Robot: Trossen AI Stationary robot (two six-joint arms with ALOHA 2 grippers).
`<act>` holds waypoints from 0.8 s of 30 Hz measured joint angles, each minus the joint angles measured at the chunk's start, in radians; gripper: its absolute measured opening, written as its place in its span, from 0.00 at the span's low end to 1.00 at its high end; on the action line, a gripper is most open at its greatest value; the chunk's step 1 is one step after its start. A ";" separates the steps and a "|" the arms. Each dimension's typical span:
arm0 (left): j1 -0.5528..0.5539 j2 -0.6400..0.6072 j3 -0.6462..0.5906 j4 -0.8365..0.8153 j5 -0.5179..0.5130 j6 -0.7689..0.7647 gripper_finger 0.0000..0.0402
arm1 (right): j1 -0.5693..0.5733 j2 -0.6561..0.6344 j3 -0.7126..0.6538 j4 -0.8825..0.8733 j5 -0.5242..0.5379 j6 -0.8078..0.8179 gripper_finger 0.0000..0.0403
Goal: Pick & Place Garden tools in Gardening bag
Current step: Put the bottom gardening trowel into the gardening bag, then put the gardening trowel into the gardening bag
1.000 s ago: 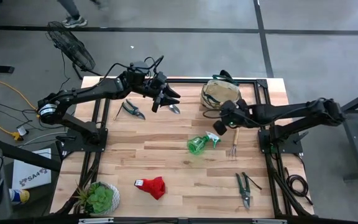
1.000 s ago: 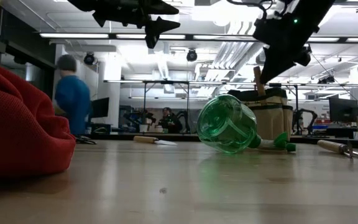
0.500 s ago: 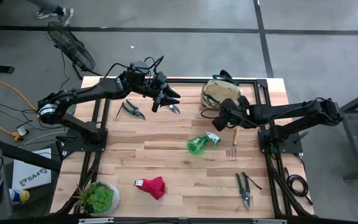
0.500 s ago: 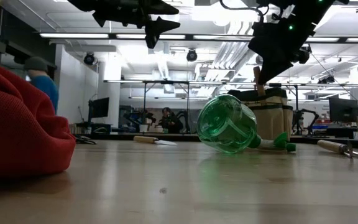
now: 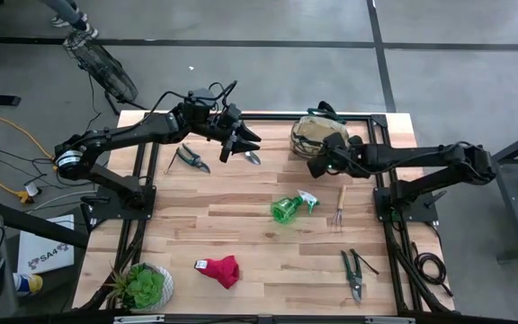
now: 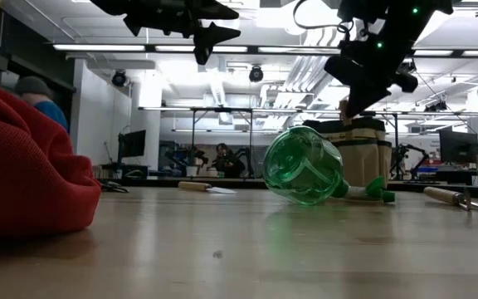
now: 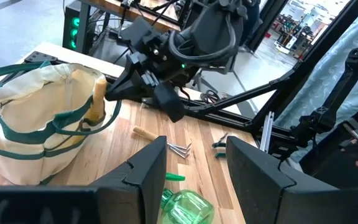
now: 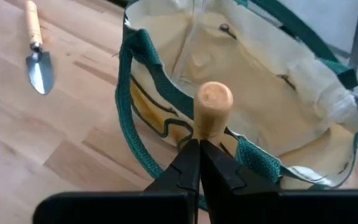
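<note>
Right wrist view shows your right hand (image 8: 199,163) pinched together just beside a wooden handle (image 8: 213,109) that stands up at the rim of the bag (image 8: 253,81). Your left hand (image 5: 237,144) hangs over the desk (image 5: 241,216) with fingers apart, holding nothing, above a trowel (image 5: 251,157).

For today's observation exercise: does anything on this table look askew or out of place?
The spray bottle lies tipped on its side mid-table. A wooden handle stands upright at the bag's rim, beside the right gripper, whose fingers are shut.
</note>
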State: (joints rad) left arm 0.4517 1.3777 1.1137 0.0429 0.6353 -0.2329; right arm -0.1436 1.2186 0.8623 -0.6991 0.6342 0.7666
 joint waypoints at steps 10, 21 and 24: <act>0.000 0.000 0.000 0.000 0.005 0.000 0.41 | -0.001 -0.027 -0.001 0.001 -0.117 0.045 0.01; 0.001 0.000 0.000 -0.012 0.006 0.017 0.41 | 0.013 -0.180 -0.001 0.008 -0.202 0.042 0.01; 0.001 0.000 0.000 -0.073 -0.003 0.091 0.41 | 0.013 -0.243 -0.001 0.003 -0.225 0.040 0.01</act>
State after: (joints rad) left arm 0.4526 1.3777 1.1137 -0.0306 0.6321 -0.1423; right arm -0.1310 0.9761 0.8616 -0.6965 0.4089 0.8065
